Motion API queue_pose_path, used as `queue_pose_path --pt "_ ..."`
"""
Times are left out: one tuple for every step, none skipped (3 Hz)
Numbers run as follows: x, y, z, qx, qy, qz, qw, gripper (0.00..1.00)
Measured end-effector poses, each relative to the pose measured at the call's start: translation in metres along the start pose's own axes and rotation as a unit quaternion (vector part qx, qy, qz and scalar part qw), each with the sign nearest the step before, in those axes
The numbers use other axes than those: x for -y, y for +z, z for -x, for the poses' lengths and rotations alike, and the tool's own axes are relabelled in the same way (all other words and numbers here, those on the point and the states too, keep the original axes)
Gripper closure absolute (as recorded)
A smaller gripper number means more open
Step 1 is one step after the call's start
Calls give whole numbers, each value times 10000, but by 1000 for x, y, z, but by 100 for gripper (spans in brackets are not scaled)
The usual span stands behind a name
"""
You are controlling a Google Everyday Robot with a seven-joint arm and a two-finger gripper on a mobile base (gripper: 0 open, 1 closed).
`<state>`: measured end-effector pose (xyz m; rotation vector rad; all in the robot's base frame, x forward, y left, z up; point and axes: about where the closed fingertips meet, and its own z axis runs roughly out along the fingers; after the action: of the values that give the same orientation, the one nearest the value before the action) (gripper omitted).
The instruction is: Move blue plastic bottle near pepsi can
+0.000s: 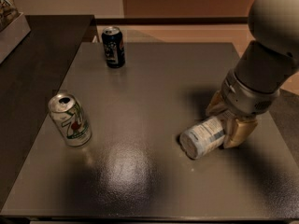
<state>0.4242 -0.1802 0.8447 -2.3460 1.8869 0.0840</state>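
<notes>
The blue plastic bottle (203, 137) lies on its side on the grey table (154, 83), at the right, its base end facing the camera. My gripper (227, 119) comes down over the bottle's far end, with one tan finger (239, 130) on its right side and the other behind it on the left. The fingers are still closing around the bottle, which still rests on the table. The pepsi can (113, 46) stands upright at the far left of the table, well away from the bottle and the gripper.
A white-and-green 7UP can (71, 120) stands upright near the table's left edge. A dark counter (32, 64) runs along the left side with a pale box (11, 27) at its far end. My large arm fills the upper right.
</notes>
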Motion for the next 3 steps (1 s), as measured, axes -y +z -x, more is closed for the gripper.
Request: queue_pose_path --pt "4 -5 0 53 4 14 10000 65" --pt "19 -15 4 -6 61 -66 10000 87" --pt "47 -28 18 -102 182 -276 9994 100"
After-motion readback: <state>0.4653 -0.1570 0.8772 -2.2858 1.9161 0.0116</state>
